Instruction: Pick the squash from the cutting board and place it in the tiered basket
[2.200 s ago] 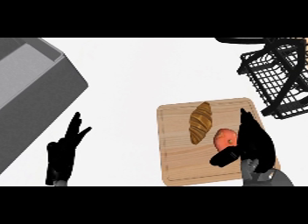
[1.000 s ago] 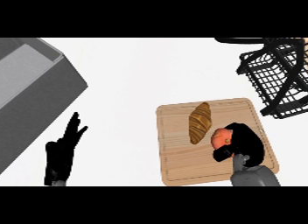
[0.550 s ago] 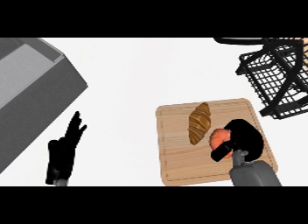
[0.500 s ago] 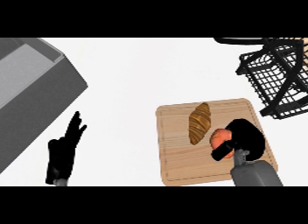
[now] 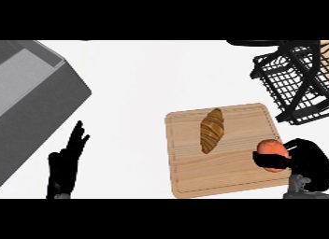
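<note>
An orange squash [image 5: 270, 147] is held in the air above the right edge of the wooden cutting board [image 5: 216, 175], with my right hand [image 5: 306, 164] curled round it from the right and below. Part of the squash is hidden by the fingers [image 5: 269, 161]. The black wire tiered basket [image 5: 298, 84] stands at the upper right, just beyond the board's far right corner. My left hand [image 5: 64, 165] rests open at the lower left, fingers pointing up, well away from the board.
A brown croissant [image 5: 211, 129] lies lengthwise on the board's upper middle. A large grey sink-like block [image 5: 22, 107] fills the left side. White counter [image 5: 160, 74] lies between the block and the basket.
My right hand has closed on the squash and carried it rightward, from the board's middle right to its right edge. The left hand has not moved.
</note>
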Robot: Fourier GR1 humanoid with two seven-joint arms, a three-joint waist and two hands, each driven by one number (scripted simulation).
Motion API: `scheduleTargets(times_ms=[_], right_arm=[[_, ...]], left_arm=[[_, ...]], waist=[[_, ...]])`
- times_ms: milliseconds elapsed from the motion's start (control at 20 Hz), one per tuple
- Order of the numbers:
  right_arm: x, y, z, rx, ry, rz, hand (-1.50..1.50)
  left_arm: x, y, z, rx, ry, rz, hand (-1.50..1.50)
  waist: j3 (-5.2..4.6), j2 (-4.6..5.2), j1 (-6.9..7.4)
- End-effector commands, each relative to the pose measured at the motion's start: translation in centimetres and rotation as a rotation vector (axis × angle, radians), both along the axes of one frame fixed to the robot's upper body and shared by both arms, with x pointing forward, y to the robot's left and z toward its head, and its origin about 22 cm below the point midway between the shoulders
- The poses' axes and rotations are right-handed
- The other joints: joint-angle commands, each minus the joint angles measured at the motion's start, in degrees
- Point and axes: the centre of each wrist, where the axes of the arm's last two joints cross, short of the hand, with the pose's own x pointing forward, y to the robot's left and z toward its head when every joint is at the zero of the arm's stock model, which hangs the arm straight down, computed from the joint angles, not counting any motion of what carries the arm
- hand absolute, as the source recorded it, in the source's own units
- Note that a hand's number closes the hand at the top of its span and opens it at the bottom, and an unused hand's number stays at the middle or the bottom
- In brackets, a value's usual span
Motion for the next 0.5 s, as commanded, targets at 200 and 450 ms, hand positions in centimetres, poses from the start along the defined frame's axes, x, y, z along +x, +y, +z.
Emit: scheduleTargets(times_ms=[200, 450], right_arm=[[-3.1, 0.5, 8.2, -0.047, -0.374, -0.266, 1.5], [-5.9, 1.9, 15.7, -0.164, -0.621, -0.266, 1.5]], left_arm=[[-1.7, 0.2, -0.9, -0.003, 0.024, 0.019, 0.0], [0.1, 0.7, -0.2, 0.0, 0.028, 0.01, 0.0]], waist=[[-0.21, -0.27, -0.7], [-0.3, -0.11, -0.72]])
